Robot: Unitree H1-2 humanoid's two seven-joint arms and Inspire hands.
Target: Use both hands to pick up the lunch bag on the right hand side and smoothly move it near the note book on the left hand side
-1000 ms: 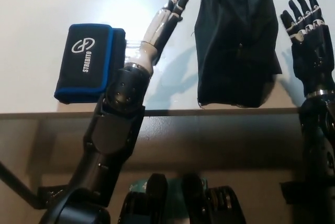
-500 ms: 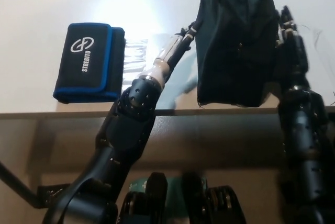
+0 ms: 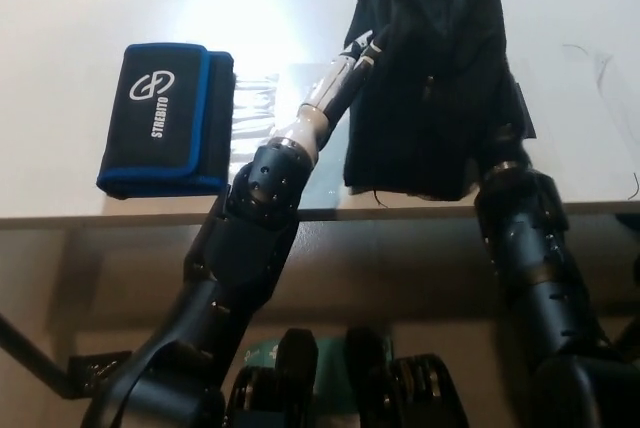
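- Pale bench (image 3: pixel 80 8) under hard light, with a bright glare spot near the middle and a brown front edge below.
- Left hand (image 3: pixel 352 60) reaches up against the left side of the bag (image 3: pixel 430 68); its tips are pressed to or tucked behind the dark fabric, so I cannot tell whether it has closed on it.
- Right hand is hidden behind the bag's lower right side; only the black forearm (image 3: pixel 525 238) shows, rising to that edge. Its grip cannot be judged.
- Between the two arms, the bag stands right of centre, bottom edge close to the bench front, top running out of view.
- Well apart on the left lies the notebook (image 3: pixel 165 118), black with blue trim and white lettering.
- It looks like the squeeze-and-lift step: both hands bracketing the bag.
- Next calls for even pressure from both sides, a slight lift, then a level carry leftward, stopping beside the notebook without bumping it.
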